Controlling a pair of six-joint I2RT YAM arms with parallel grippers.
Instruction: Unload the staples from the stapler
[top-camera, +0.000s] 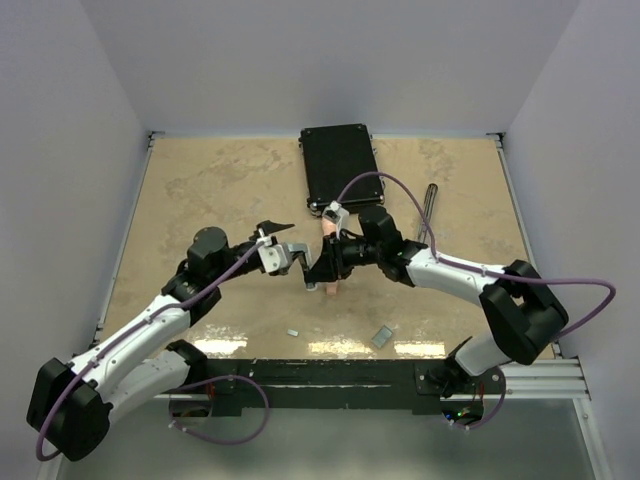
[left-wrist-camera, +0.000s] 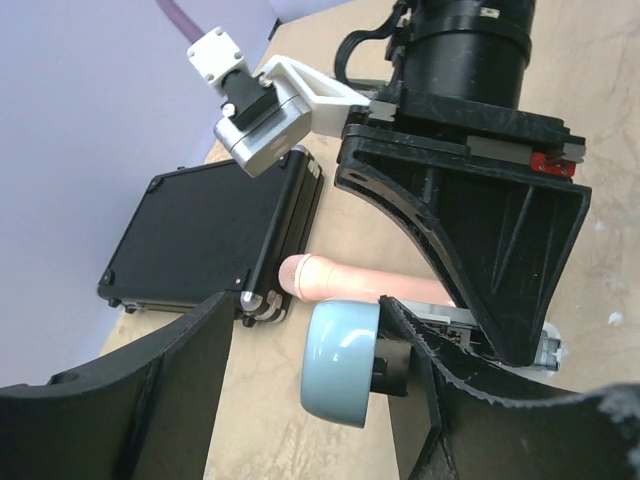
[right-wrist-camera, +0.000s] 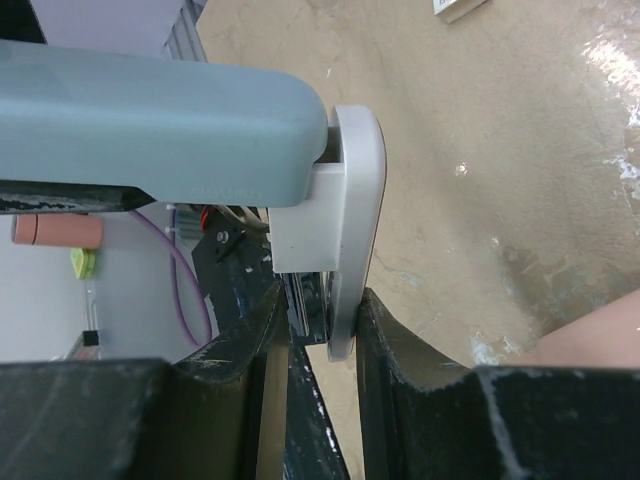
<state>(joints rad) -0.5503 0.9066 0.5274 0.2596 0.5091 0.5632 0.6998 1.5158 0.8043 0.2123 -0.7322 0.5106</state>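
The light-blue stapler (right-wrist-camera: 150, 120) with its silvery-white end (right-wrist-camera: 352, 200) is held above the table by my right gripper (right-wrist-camera: 320, 300), whose jaws are shut on the white end and the metal part beside it. In the left wrist view the stapler's rounded blue end (left-wrist-camera: 340, 362) sits between the partly open jaws of my left gripper (left-wrist-camera: 305, 320), close to the right finger (left-wrist-camera: 470, 410). In the top view both grippers meet mid-table, left (top-camera: 292, 256) and right (top-camera: 318, 268). One tiny grey staple block (top-camera: 292, 332) lies on the table near the front.
A pink stick (top-camera: 331, 288) lies under the grippers and shows in the left wrist view (left-wrist-camera: 370, 282). A black case (top-camera: 340, 165) sits at the back centre. A dark rod (top-camera: 431, 205) lies at the right. A small square card (top-camera: 382, 337) lies near the front edge.
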